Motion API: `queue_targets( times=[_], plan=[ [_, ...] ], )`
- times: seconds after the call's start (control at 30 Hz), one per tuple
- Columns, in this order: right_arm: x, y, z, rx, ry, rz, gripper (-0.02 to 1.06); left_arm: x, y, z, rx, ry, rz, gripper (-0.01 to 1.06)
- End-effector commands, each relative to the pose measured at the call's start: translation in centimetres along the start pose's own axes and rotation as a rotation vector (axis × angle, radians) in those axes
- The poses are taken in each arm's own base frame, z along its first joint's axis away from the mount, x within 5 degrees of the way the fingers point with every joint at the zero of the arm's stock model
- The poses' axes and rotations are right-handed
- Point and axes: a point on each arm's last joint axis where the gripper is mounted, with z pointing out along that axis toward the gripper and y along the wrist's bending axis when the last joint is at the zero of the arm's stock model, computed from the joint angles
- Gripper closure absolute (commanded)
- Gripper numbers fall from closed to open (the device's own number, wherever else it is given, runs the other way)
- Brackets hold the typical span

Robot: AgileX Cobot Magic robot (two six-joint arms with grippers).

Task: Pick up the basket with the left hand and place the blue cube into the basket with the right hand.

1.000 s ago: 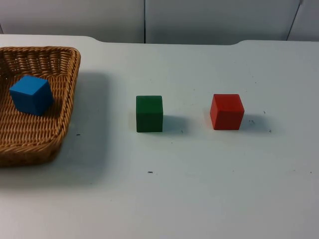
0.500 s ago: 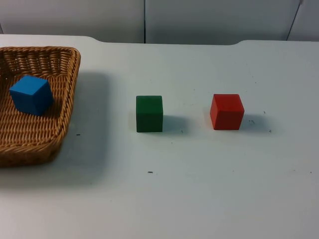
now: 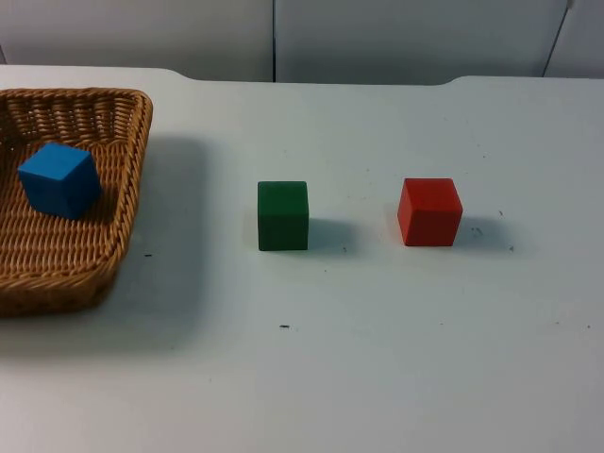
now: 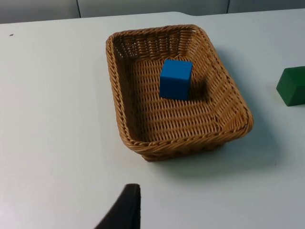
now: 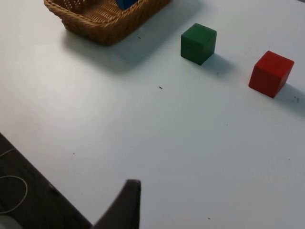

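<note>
A brown wicker basket [image 3: 132, 179] stands on the white table at the far left. A blue cube [image 3: 58, 178] lies inside it, tilted against the weave. In the left wrist view the basket [image 4: 228, 95] and the blue cube [image 4: 176, 78] are seen whole, and my left gripper [image 4: 125, 210] waits short of the basket with bare table between them. My right gripper [image 5: 125, 205] waits back over the table's front edge, far from the basket [image 5: 105, 21].
A green cube [image 3: 283, 215] stands mid-table and a red cube [image 3: 429, 211] to its right, a hand's width apart. The right wrist view shows the green cube [image 5: 198, 43], the red cube [image 5: 270, 73] and the table's front edge [image 5: 38, 176] over dark floor.
</note>
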Motion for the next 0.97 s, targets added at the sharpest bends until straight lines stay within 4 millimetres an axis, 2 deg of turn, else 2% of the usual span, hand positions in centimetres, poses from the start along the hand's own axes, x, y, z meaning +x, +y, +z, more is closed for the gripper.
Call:
queue_targets(
  times=[0.0,0.17,0.47,0.93],
  plan=[
    [0.10,-0.01,0.02,0.049,-0.011,0.023,0.00,0.01,-0.06,0.01,0.013,-0.011,0.000,0.00],
    [0.12,-0.03,0.00,0.137,-0.011,0.077,0.00,0.01,-0.06,0.01,0.013,-0.011,0.000,0.00],
    [0.52,0.31,-0.68,0.401,-0.066,0.220,0.00,0.01,-0.06,0.01,0.013,-0.011,0.000,0.00],
    [0.36,0.48,-0.65,0.653,-0.069,0.361,0.00,0.01,-0.06,0.01,0.013,-0.011,0.000,0.00]
  ],
)
